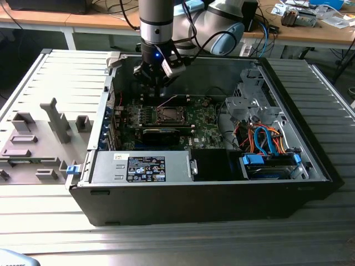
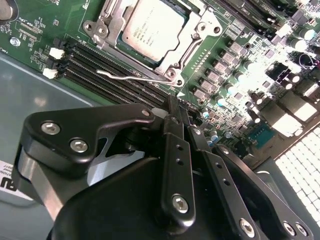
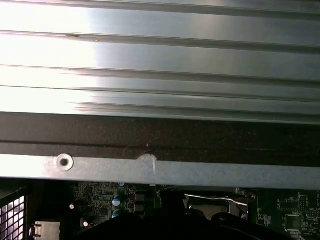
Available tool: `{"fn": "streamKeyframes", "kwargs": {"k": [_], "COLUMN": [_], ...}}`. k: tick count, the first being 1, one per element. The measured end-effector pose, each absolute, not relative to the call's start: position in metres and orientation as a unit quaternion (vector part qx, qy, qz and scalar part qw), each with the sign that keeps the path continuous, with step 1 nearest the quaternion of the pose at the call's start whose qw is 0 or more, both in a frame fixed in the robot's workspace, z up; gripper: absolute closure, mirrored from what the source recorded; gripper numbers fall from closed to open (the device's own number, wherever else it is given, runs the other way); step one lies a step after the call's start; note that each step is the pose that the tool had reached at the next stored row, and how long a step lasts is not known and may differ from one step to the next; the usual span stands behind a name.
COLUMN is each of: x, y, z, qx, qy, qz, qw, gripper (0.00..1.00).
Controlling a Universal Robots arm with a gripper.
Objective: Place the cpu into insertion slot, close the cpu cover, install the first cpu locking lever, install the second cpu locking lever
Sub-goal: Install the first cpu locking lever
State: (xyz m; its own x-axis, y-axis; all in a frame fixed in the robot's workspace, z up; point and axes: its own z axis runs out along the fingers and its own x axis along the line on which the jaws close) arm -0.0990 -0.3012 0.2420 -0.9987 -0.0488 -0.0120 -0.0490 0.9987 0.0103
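Black gripper (image 2: 172, 112) linkage sits closest in the second wrist view, its fingers pressed together with nothing between them. One open computer case (image 1: 166, 208) lies on the ribbed metal table (image 1: 177, 244) in the exterior view, the single arm reaching down into it above the green motherboard (image 1: 202, 130). One cpu (image 2: 152, 27) sits in the insertion slot (image 2: 172, 72), the cpu cover (image 2: 202, 25) closed around it. One thin wire locking lever (image 2: 125, 76) stands loose beside the socket, near four dark memory slots (image 2: 107, 67).
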Motion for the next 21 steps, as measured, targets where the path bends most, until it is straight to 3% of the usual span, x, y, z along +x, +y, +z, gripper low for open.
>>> {"fn": "streamKeyframes", "kwargs": {"k": [21], "x": [-0.0989], "y": [-0.3013], "z": [0.2314], "qx": [-0.024], "qy": [1.000], "qz": [0.005], "qw": [0.006], "gripper": [0.89]}}
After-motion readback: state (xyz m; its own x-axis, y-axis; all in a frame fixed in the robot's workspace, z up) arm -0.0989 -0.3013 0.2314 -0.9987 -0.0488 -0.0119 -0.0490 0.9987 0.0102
